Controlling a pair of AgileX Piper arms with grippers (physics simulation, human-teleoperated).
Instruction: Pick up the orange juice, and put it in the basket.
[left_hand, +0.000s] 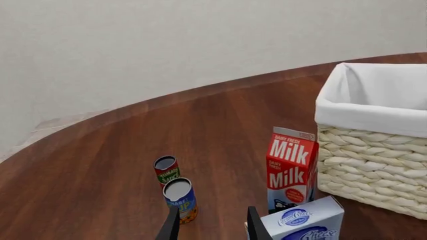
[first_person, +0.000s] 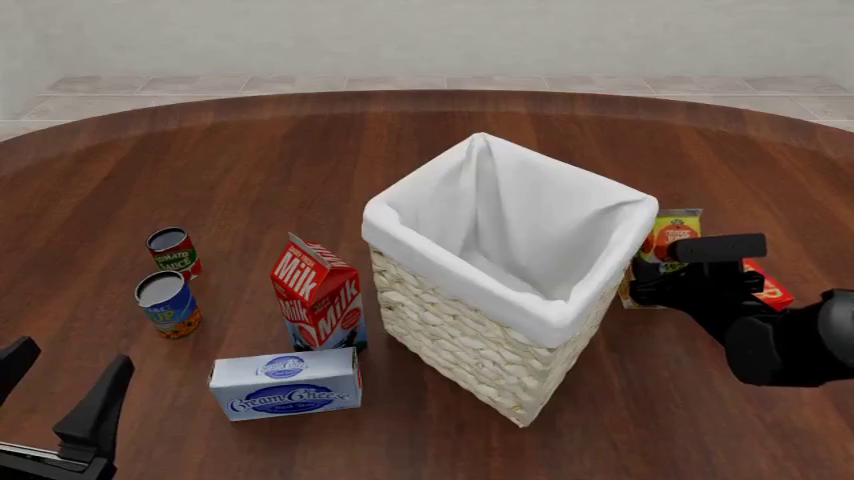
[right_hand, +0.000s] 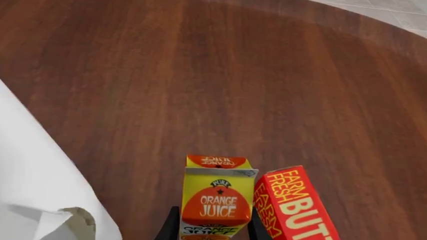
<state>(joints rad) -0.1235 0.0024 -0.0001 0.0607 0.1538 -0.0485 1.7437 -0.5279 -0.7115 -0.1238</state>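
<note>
Right wrist view showed the right tool (right_hand: 211, 226) with its two dark fingers on either side of the orange juice (right_hand: 217, 200), close against the carton's sides; whether they were pinching it or only bracketing it could not be told. The carton stood upright on the tabletop (right_hand: 200, 75), at about 3 o'clock from the basket (first_person: 441, 330) in the front view, just beside its wall. A butter box (right_hand: 297, 207) lay tilted right beside the juice on its other side.

The main risk, as I judged it, was that neighbour: a finger could catch the butter box and drag or tip it during the lift. A grip this low or too light could also let the tall carton swing or slip. Lifting too little would knock it against the basket's cloth rim (first_person: 587, 310).

The left tool (first_person: 60, 400) hung spread and empty at about 8 o'clock, near the cream cheese box (first_person: 286, 383), well apart from the job.
</note>
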